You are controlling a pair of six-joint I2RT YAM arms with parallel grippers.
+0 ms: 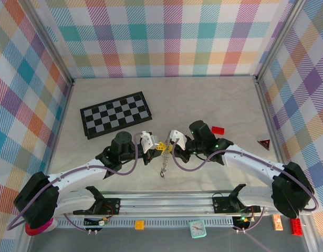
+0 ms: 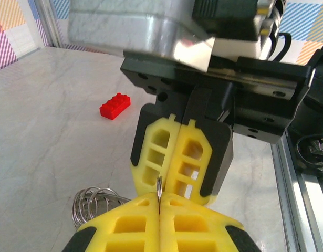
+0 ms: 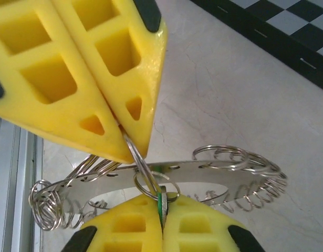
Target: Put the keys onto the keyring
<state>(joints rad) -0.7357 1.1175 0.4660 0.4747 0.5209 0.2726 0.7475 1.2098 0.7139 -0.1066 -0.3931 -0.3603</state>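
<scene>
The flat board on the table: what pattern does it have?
The board has black-and-white checks, clearest in the top view.

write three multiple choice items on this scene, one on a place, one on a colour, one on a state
1. Where does the black-and-white chessboard lie? A left of centre, beyond the arms; B against the right wall; C on the front rail.
2. What colour is the plastic toy brick beyond the right arm? A blue; B red; C green.
3. The right gripper's yellow fingers are: A wide open; B shut on the green-headed metal key; C shut on the brick.
Answers: A, the top view shows it there; B, plainly red; B, the green head sits pinched between them.
</scene>
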